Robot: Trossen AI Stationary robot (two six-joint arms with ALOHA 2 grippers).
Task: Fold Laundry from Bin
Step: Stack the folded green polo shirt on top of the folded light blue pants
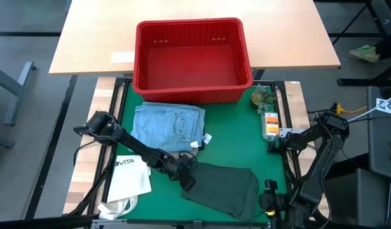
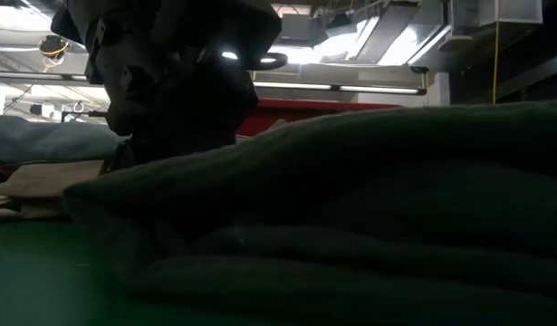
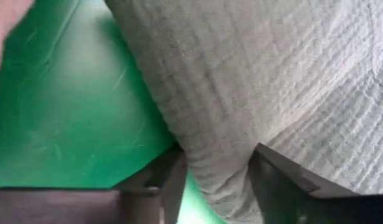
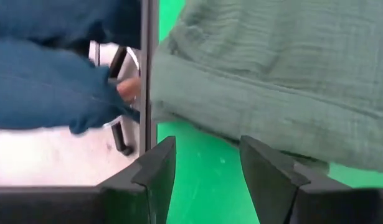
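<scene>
The dark green piece [image 1: 224, 186] lies bunched on the green mat near the table's front edge and fills the foreground of the low view [image 2: 369, 208]. My left gripper [image 1: 187, 180] is at its left end, shut on the cloth [image 3: 216, 158]. Folded light blue jeans [image 1: 170, 126] lie flat on the mat in front of the red bin [image 1: 192, 60], whose inside shows no garment. My right gripper [image 1: 285, 137] hangs at the table's right edge, open above bare mat [image 4: 203, 152], with the green piece [image 4: 272, 81] ahead of it. My left gripper pinches the green piece's left end [image 3: 219, 177] between its two fingers [image 3: 171, 180]; a rounded fold of cloth fills the gap. The fingers slant down from the table's left. The rest of the garment lies slack on the mat.
A white VITA tote bag [image 1: 128, 177] lies at the front left. An orange bottle [image 1: 270, 124] and a small plant-like thing [image 1: 262, 97] sit by the right rail. Beyond the table's frame bar [image 4: 147, 74] the right wrist view shows blue cloth [image 4: 48, 81].
</scene>
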